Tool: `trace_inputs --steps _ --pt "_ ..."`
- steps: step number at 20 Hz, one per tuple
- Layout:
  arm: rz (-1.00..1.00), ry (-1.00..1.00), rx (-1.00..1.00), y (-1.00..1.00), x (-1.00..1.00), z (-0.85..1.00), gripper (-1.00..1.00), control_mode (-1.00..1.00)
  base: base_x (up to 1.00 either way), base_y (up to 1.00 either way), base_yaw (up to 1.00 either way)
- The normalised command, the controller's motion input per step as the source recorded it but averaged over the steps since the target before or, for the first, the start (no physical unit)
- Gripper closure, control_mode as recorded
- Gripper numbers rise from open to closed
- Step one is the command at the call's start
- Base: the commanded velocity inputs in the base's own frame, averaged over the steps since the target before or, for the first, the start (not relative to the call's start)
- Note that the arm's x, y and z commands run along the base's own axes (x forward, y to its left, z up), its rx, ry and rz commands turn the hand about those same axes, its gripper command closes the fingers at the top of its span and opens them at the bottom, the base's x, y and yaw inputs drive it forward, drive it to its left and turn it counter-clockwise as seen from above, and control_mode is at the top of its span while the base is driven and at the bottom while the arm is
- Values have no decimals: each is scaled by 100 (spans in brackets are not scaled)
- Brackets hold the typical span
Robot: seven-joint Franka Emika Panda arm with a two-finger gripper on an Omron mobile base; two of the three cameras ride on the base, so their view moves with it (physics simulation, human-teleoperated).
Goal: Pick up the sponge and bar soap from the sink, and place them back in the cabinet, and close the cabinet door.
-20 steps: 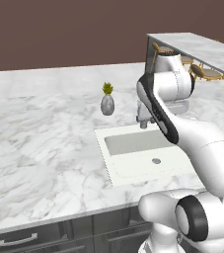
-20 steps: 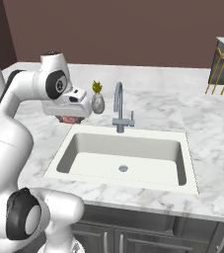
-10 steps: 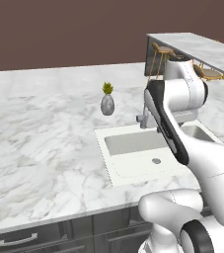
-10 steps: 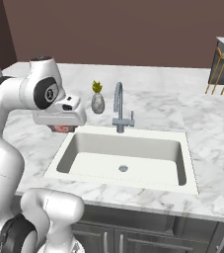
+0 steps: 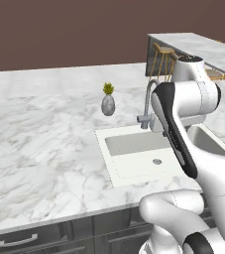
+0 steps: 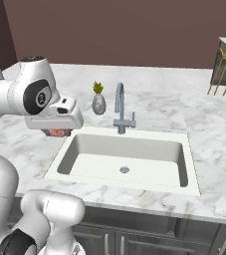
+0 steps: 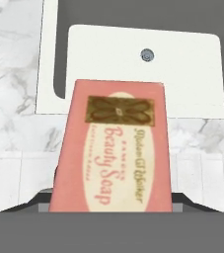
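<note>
The flat pinkish-brown rectangular bar soap (image 7: 114,148), with a cream oval label and a gold emblem, sits between the two fingers of the gripper (image 6: 58,132), which are pressed on its sides. In the right base view it shows as a small pink patch under the white hand. The hand carries it in the air by the front edge of the marble counter (image 6: 30,139), on my side of the sink at about 7 o'clock from the drain.

The wide cream-white rectangular sink (image 6: 184,164) looks empty: I see only the round drain (image 6: 124,170) in its floor, and the tall grey metal gooseneck faucet (image 6: 120,107) stands at 12 o'clock behind it. At 11 o'clock from the faucet stands a small grey vase with a green plant (image 6: 98,101).

I judge that the soap is lifted out and must now travel to the cabinet. The yellow sponge I cannot find in the basin, so perhaps it is already put away. Closing the door is left.
</note>
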Motion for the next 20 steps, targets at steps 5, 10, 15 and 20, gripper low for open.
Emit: trace_inputs --steps 5,10,15,20 --pt "0 0 0 0 0 0 100 100 -32 -44 -9" --pt "0 0 0 0 0 0 100 100 -33 -22 -43" --pt "0 0 0 0 0 0 100 100 -59 -27 -59" --pt "0 0 0 0 0 0 100 100 -46 -8 -71"
